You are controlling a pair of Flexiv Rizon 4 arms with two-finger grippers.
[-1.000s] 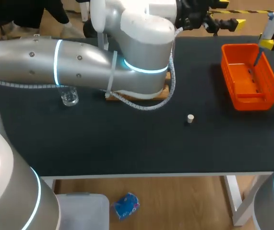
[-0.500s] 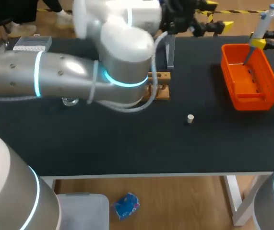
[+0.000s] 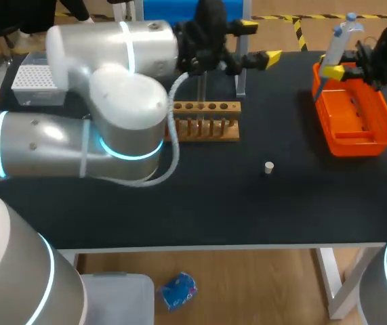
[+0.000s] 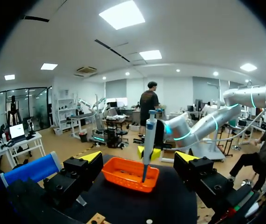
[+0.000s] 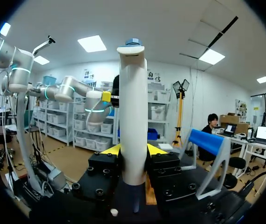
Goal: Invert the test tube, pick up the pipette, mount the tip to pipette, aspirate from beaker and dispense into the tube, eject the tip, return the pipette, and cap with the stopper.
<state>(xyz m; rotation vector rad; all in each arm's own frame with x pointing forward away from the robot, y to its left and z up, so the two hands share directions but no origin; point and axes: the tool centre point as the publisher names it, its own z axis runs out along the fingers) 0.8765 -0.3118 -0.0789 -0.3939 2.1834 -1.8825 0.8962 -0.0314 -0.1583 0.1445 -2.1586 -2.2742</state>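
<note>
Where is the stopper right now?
Head view: the stopper lies loose on the table, right of middle, between the rack and the orange basket, nearer the front edge.

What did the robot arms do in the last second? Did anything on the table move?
The left arm swung leftward, uncovering the wooden rack; the left gripper is open and empty. The right gripper, shut on the pipette, carried it leftward, to the left edge of the orange basket. The stopper and the basket stayed put.
</note>
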